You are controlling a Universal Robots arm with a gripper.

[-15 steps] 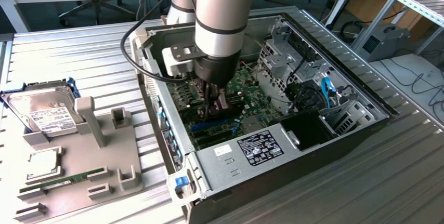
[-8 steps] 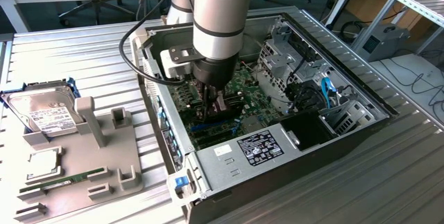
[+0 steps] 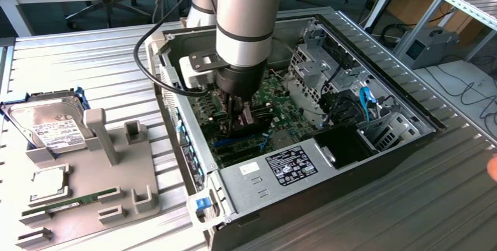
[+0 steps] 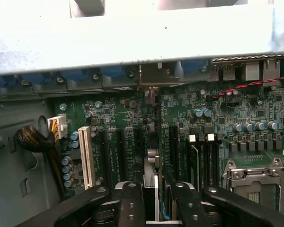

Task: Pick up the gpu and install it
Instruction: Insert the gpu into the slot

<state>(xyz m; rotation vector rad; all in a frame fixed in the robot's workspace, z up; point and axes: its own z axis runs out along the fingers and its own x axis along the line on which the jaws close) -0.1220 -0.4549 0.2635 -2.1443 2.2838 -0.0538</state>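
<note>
Ribbed metal tabletop (image 3: 85, 53) runs under everything I can see, with wooden desks and cables in the far background. On it, toward the exterior view's right, sits the open computer case (image 3: 256, 181), lid off, motherboard (image 3: 283, 96) facing up. My arm (image 3: 244, 12) reaches straight down into the case, and the gripper (image 3: 241, 124) is low over the board near the expansion slots. Through the wrist view I see the two black fingers (image 4: 132, 203) partly closed on the gpu (image 4: 151, 170), which stands on edge between them as a thin card running away toward the case's rear wall, its silver end bracket (image 4: 154, 78) up against the row of blue slot clips. I cannot tell whether the card's edge is seated in a slot or just above it. Tight quarters around it: a white slot (image 4: 85, 156) and a bundle of dark cables (image 4: 33, 139) on one side, black slots and the CPU socket (image 4: 253, 177) on the other. Within the case, the drive cage (image 3: 322, 67) and blue cables (image 3: 366, 101) crowd the exterior view's right. Well apart, at the exterior view's left, a grey parts holder (image 3: 116, 198) carries a narrow green RAM stick (image 3: 70, 201) and a CPU (image 3: 46, 182), with a silver hard drive (image 3: 46, 126) at its far end.
</note>
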